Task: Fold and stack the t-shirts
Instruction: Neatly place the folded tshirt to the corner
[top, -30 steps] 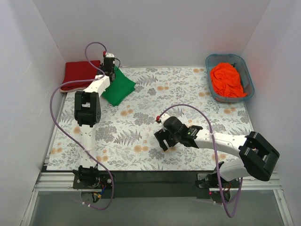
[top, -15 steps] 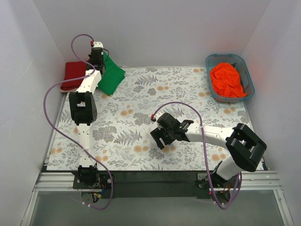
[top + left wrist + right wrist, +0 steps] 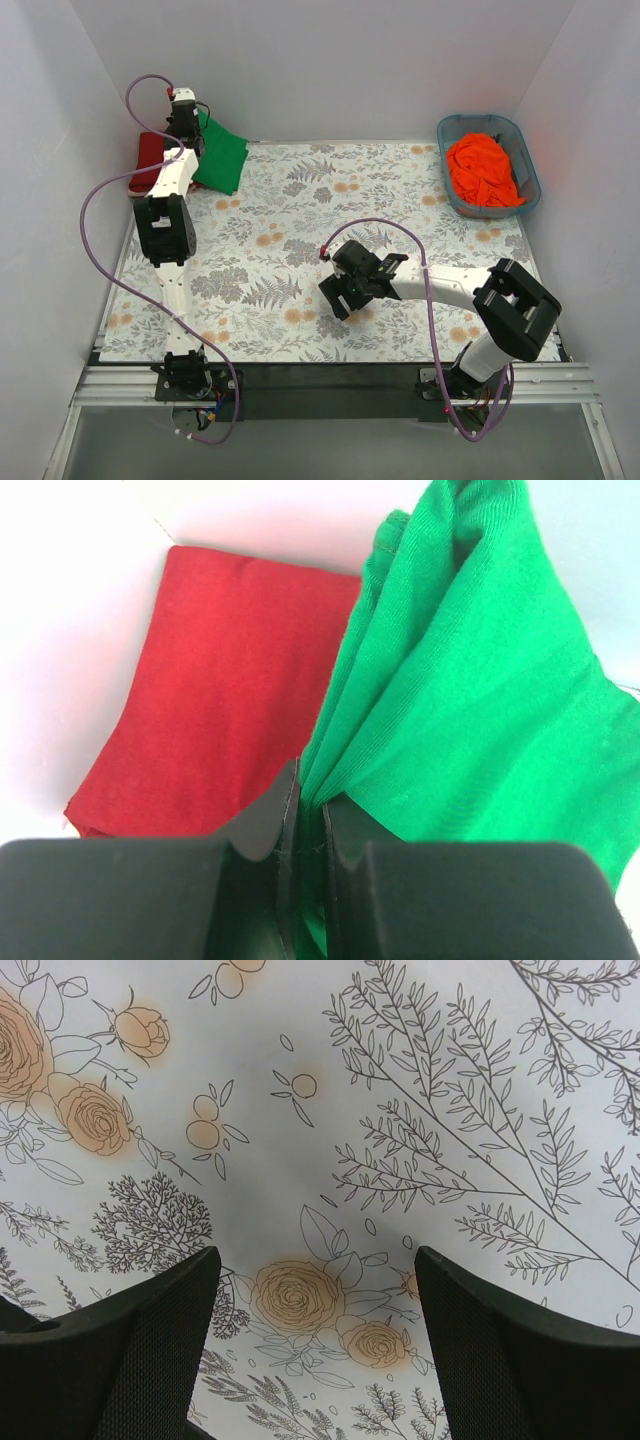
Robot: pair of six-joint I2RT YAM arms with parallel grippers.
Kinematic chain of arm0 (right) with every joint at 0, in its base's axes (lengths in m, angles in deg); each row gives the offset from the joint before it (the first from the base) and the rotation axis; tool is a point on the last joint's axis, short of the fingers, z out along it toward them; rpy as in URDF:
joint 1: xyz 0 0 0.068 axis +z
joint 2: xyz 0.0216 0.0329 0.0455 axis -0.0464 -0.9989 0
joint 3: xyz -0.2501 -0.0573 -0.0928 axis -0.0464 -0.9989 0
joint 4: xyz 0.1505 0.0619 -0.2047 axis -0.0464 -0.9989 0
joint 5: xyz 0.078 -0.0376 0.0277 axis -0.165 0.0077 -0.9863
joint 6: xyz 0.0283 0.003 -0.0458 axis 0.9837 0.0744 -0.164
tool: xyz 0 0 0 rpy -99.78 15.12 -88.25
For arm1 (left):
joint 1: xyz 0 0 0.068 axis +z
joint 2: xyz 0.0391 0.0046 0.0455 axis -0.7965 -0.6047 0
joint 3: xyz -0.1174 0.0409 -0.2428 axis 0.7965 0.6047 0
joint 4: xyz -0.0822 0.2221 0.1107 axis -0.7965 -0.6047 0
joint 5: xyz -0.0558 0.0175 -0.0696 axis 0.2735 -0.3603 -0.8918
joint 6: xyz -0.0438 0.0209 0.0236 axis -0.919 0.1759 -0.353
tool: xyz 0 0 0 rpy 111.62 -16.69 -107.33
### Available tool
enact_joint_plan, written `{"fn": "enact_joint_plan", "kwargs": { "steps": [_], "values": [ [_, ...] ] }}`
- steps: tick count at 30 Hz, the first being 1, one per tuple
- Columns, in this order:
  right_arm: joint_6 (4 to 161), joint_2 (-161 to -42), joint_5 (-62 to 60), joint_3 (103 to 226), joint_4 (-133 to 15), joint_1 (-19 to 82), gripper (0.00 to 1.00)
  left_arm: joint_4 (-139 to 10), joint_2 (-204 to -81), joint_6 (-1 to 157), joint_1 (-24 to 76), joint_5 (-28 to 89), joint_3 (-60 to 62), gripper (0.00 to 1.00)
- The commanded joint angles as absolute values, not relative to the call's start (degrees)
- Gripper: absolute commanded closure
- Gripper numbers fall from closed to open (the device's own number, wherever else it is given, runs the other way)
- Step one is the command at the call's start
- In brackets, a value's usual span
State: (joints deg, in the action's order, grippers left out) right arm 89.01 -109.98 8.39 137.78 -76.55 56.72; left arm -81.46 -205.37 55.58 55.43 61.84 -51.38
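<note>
A folded bright green t-shirt [image 3: 220,158] hangs from my left gripper [image 3: 192,133], which is shut on its edge at the far left corner. In the left wrist view the green shirt [image 3: 480,690] is pinched between the jaws of the left gripper [image 3: 310,805], beside and partly over the folded dark red t-shirt [image 3: 220,680]. The red shirt [image 3: 150,150] lies flat in that corner. The bright orange t-shirt [image 3: 482,170] lies crumpled in the tub. My right gripper [image 3: 340,297] is open and empty, low over the floral cloth [image 3: 330,1130].
A blue-grey plastic tub [image 3: 527,160] stands at the far right corner. White walls close in the back and both sides. The floral cloth [image 3: 300,260] covers the table.
My left gripper has carried the green shirt leftward and farther back, over the red shirt. My right gripper has barely moved, but its arm has folded in.
</note>
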Motion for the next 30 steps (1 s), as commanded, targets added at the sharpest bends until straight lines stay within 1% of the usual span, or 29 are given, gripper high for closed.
{"fn": "enact_joint_plan", "kwargs": {
  "steps": [1, 14, 30],
  "values": [
    [89.27, -110.48, 7.33, 139.45, -77.03, 56.62, 0.15, -78.65, -199.70, 55.71, 56.22, 61.22, -54.04, 1.00],
    [88.48, -112.41, 4.78, 140.24, -76.95, 56.62, 0.16, -78.65, -197.94, 57.21, 58.33, 61.49, -57.21, 1.00],
    [87.51, -113.82, 3.46, 141.21, -77.21, 56.62, 0.17, -77.42, -195.30, 60.28, 60.88, 61.31, -55.10, 1.00]
  ]
}}
